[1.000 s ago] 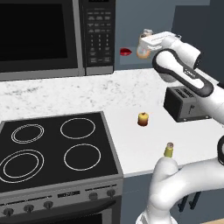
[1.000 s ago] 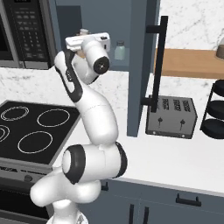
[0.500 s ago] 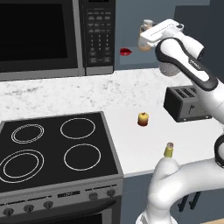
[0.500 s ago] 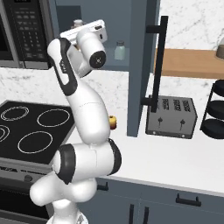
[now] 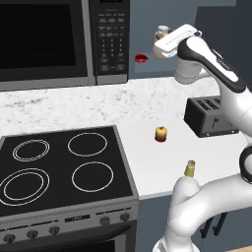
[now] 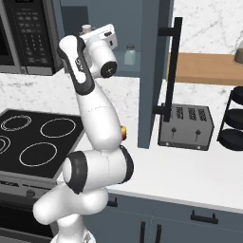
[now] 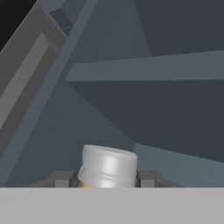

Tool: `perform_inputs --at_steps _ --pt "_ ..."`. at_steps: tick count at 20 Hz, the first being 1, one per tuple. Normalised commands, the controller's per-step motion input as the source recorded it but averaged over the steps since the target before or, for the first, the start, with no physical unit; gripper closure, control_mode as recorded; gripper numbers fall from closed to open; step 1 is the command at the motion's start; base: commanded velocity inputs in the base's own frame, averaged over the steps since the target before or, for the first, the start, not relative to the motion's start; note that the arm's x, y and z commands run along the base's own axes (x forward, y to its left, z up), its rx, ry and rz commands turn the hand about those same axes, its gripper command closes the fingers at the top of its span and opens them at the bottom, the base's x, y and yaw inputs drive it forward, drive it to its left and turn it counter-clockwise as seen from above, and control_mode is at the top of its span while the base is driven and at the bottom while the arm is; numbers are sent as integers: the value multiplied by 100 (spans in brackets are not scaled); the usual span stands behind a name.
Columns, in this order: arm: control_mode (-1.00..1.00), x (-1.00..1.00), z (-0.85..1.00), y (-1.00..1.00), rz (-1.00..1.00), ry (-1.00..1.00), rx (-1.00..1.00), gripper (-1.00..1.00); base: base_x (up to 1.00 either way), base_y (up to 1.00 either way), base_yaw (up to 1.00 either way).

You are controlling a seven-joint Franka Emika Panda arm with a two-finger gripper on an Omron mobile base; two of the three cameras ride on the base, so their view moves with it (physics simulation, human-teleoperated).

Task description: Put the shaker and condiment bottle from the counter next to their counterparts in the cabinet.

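Gripper [image 7: 108, 180]: my fingers [image 7: 146, 178] sit close on either side of the bottle, just under its cap, so I judge I have it pinched between them.
Bottle [image 7: 108, 167]: in my hand view the pale cap stands right before the camera with a sliver of orange below it; held by the neck, I judge, so the body hangs free to be set down.
Arm: raised high and reaching into the cabinet [image 6: 152, 71], hand level with the shelf, because that is where the bottle belongs.
Cabinet inside: my hand view looks over the cap into dim blue-grey walls and a shelf ledge [image 7: 144, 70].
Red item [image 5: 141, 58]: low on the shelf beside the microwave [image 5: 64, 39], near my hand; the bottle's mate, so I judge the bottle should land just beside it.
Grey-capped shaker [image 6: 130, 54]: upright on the same shelf, on the far side of my hand from the microwave; it marks the spot for the other shaker.
Shaker [image 5: 190, 168]: upright on the counter [image 5: 147, 103] near the front edge, partly behind my own arm; not yet fetched.
Candle-like cylinder [image 5: 161, 133]: on the counter between stove [image 5: 64, 167] and toaster [image 5: 209, 115], no part of my job.
Risk: tight space, so I could nudge the red item when releasing.
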Motion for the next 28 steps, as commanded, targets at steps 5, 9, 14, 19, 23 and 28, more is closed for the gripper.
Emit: perform_inputs --at_steps 5,9,14,19,23,28 --pt "-100 4 0 0 0 2 1 100 0 0 0" --pt "-100 17 -3 -1 0 14 8 100 0 0 0" --pt "-100 16 -9 -1 0 13 4 100 0 0 0" --pt "-100 0 -16 0 0 -1 0 100 0 0 0" --pt "-100 0 -34 0 0 -2 0 100 0 0 0" --pt "-100 10 -41 0 0 0 1 100 0 0 0"
